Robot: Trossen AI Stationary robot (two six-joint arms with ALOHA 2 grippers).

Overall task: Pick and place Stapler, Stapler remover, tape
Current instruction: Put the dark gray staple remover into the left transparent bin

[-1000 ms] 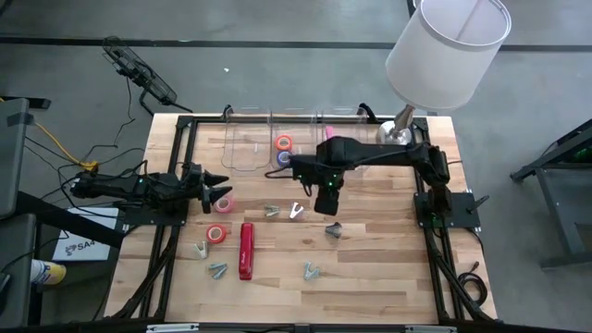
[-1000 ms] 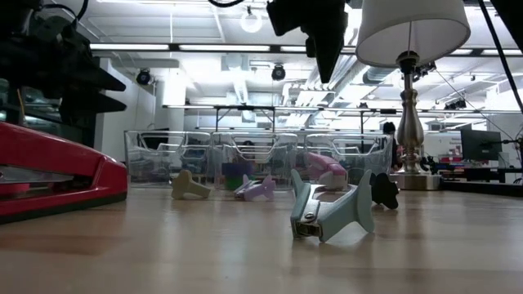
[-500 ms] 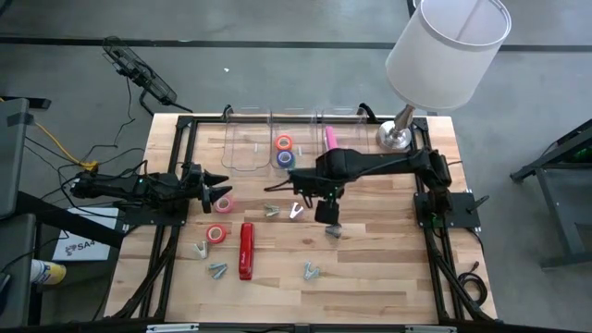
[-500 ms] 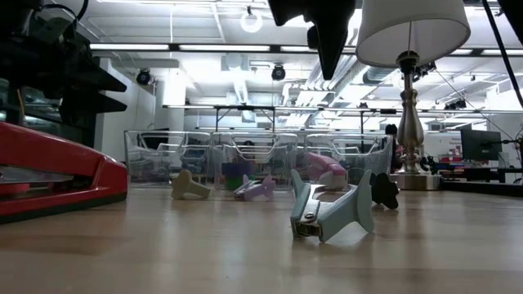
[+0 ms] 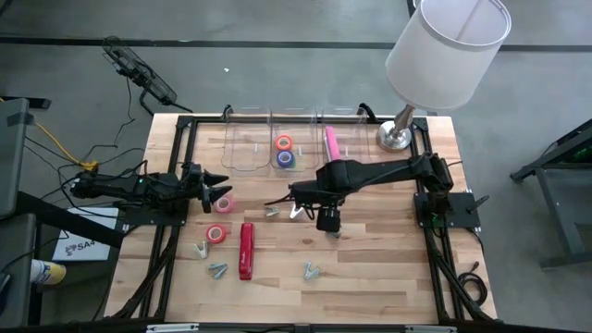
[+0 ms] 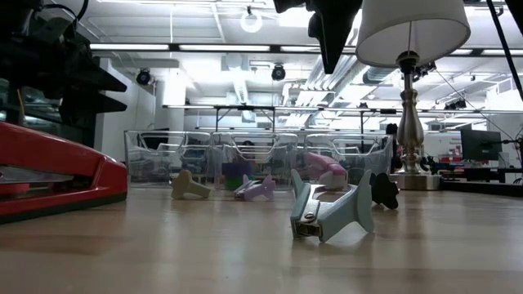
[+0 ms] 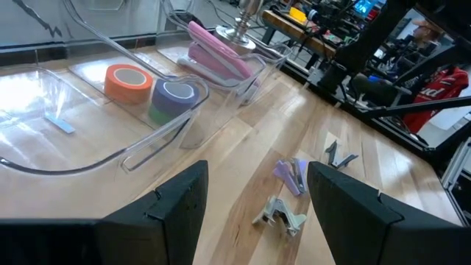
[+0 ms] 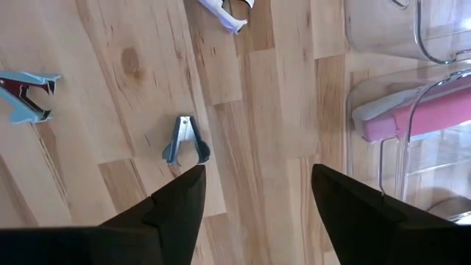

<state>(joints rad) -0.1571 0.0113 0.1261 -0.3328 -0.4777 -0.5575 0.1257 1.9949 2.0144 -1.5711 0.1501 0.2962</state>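
The right hand (image 5: pixel 326 220) has been moved from the bins, opened wide and empty, over a staple remover (image 8: pixel 185 141) to be picked next.

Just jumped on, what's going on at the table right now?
It's a desk-supply sort. The right gripper hangs open over a blue-grey staple remover in the middle of the table, holding nothing. The left gripper waits open at the left edge beside a pink tape roll. The clear bins already hold an orange roll, a blue-purple roll and a pink stapler. The red stapler remains on the table.
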